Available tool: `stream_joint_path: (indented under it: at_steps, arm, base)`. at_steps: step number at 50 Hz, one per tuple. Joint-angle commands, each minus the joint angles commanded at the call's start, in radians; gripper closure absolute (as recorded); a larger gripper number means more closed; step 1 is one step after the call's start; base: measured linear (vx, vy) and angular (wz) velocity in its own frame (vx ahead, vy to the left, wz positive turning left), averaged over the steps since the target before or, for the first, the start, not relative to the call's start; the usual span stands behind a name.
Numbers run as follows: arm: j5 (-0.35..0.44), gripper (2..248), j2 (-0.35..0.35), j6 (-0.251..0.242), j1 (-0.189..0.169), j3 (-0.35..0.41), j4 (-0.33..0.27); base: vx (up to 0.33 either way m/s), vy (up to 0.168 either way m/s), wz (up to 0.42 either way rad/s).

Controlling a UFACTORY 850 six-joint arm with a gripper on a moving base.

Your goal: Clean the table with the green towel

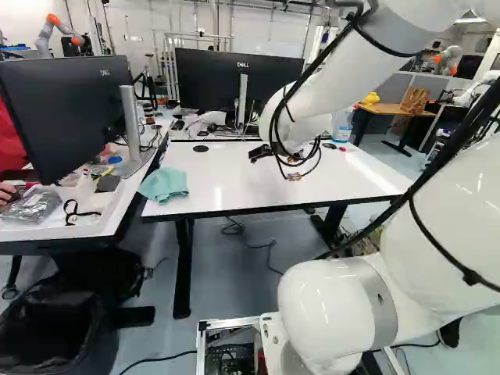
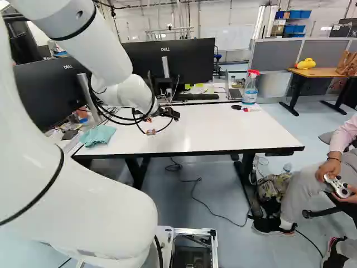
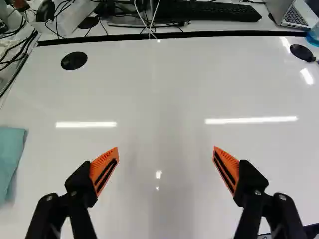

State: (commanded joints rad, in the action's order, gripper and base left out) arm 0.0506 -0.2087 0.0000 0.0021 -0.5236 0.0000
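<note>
The white table bears a crumpled green towel near one corner and a black disc.

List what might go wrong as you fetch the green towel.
The towel lies at the table's edge; a clumsy grab might push it off.
The cables loop loosely by the open pincer and may snag.
Wide wiping might topple the spray bottle near the far edge.

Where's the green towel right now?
The green towel lies crumpled on the white table, near its front left corner, left of the middle in both base views.
</note>
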Motion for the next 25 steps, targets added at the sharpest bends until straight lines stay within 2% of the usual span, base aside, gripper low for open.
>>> stream_joint_path:
  at_steps: [25]
  arm:
    - [0.13,3,-0.011,0.0,0.0,0.069,0.0]
  base:
    - [0.0,0.0,0.0]
